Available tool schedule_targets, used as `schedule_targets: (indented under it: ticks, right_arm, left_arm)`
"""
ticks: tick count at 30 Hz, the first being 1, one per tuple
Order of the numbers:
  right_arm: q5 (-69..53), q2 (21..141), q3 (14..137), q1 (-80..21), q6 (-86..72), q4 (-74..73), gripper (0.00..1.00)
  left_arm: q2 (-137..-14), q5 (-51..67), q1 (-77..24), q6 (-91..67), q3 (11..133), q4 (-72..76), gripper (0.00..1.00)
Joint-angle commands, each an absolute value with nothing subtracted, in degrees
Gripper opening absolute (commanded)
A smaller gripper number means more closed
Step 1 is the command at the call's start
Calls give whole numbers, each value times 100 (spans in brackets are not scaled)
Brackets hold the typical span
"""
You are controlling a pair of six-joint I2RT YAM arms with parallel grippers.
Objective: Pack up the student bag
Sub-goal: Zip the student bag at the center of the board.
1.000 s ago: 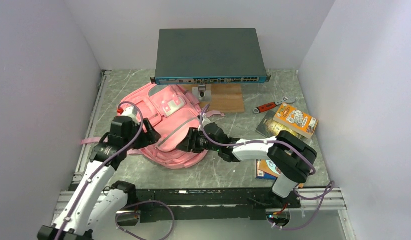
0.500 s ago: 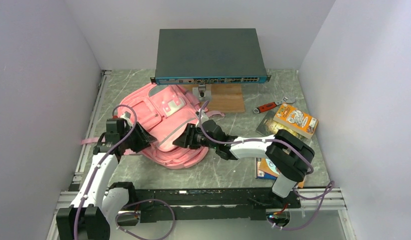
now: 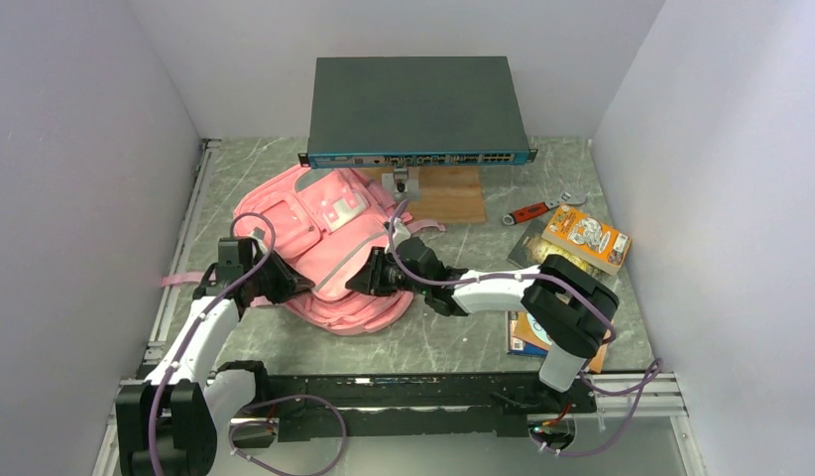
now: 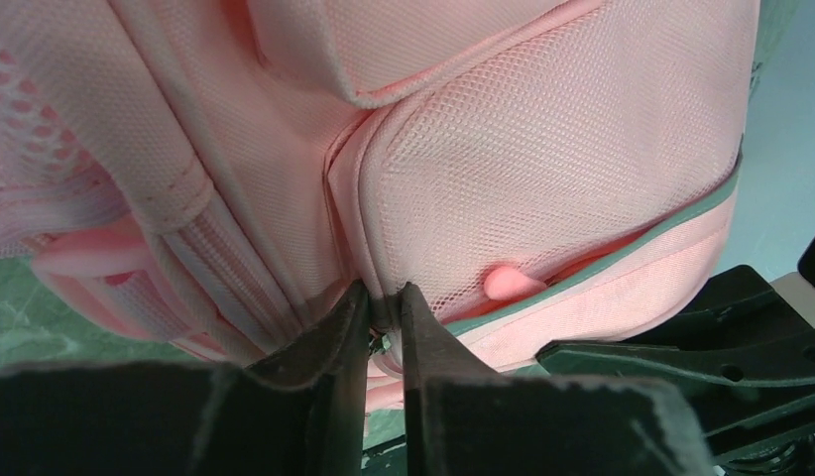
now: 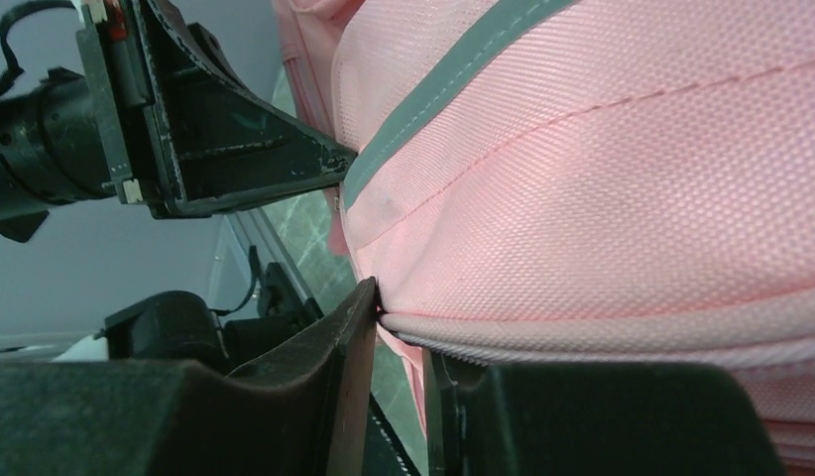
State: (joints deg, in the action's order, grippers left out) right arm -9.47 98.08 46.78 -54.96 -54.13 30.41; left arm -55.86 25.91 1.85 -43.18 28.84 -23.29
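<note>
Both pincers have narrowed since the earlier frames, and the left arm has sunk lower toward the frame's lower left. The left pincer (image 4: 386, 307) nips a seam fold at the lower-left edge of the student bag (image 3: 324, 233). The right pincer (image 5: 402, 322) is slightly open by the bag's piped rim at its lower-right edge. The bag lies left of centre on the grey counter (image 3: 463, 337), below the network switch (image 3: 418, 104).

Left gripper (image 4: 384, 302) and right gripper (image 5: 402, 322) point inward, held low; only the left pinches the student bag (image 3: 334, 238).
</note>
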Motion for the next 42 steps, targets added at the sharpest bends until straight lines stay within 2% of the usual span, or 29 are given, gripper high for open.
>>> schedule_targets:
  ticks: [1, 4, 6, 8, 18, 24, 34, 42]
  right_arm:
    - [-787, 9377, 4669, -5558, -4506, 2812, 32]
    - [-358, 9072, 4590, -5831, -3888, 2229, 47]
    - [-61, 8895, 4544, -6110, -3565, 1935, 55]
    - [184, 8823, 4608, -6379, -3506, 1694, 59]
    - [1559, 9837, 6190, -7256, -3596, 874, 58]
    - [2154, 10144, 6517, -7407, -3318, 915, 57]
    - [2989, 10581, 7151, -7825, -2523, 700, 53]
    - [4165, 11058, 7844, -7916, -2661, -44, 49]
  left_arm:
    - [-5636, 2760, 214, -4325, 2909, -2023, 13]
    - [-5532, 2871, 212, -4331, 2902, -2058, 1]
    - [-5442, 2954, 219, -4340, 2900, -2121, 0]
    - [-5353, 3072, 217, -4355, 2900, -2164, 0]
    - [-5051, 3585, 227, -4550, 2966, -2427, 0]
    - [-4997, 4006, 452, -4339, 3289, -2829, 0]
    - [-4910, 4840, 457, -5024, 2866, -2365, 0]
    - [-4752, 4753, 454, -5049, 2795, -2466, 0]
